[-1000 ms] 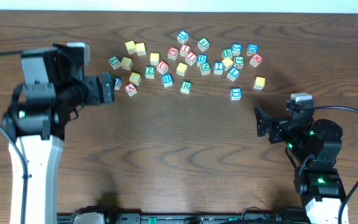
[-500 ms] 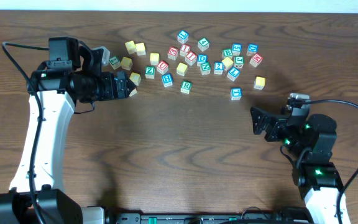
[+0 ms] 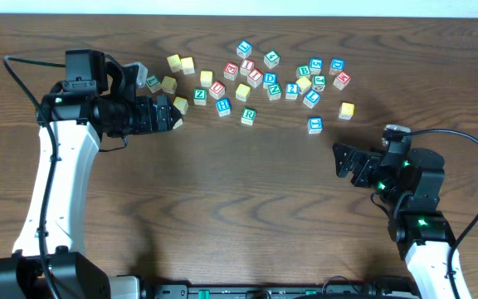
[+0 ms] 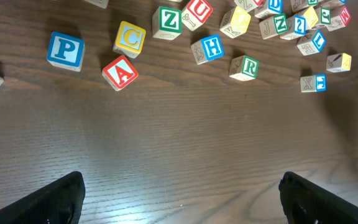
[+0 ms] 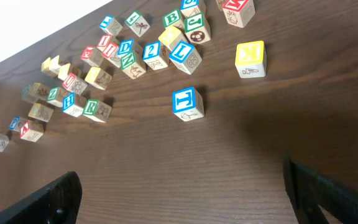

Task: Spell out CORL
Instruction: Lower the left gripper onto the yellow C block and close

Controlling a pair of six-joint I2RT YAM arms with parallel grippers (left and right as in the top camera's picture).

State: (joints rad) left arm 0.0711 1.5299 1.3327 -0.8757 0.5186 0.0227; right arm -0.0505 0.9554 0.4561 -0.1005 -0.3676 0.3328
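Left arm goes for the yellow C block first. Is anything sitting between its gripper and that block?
Yes. In the left wrist view the red A block sits just in front of the yellow C block, on the side facing the left gripper. A straight approach would likely meet it first. Nothing else lies between them.

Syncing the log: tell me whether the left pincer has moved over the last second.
Yes. Overhead, the left pincer has slid right, its tips now beside the yellow C block that they stood clear of earlier.
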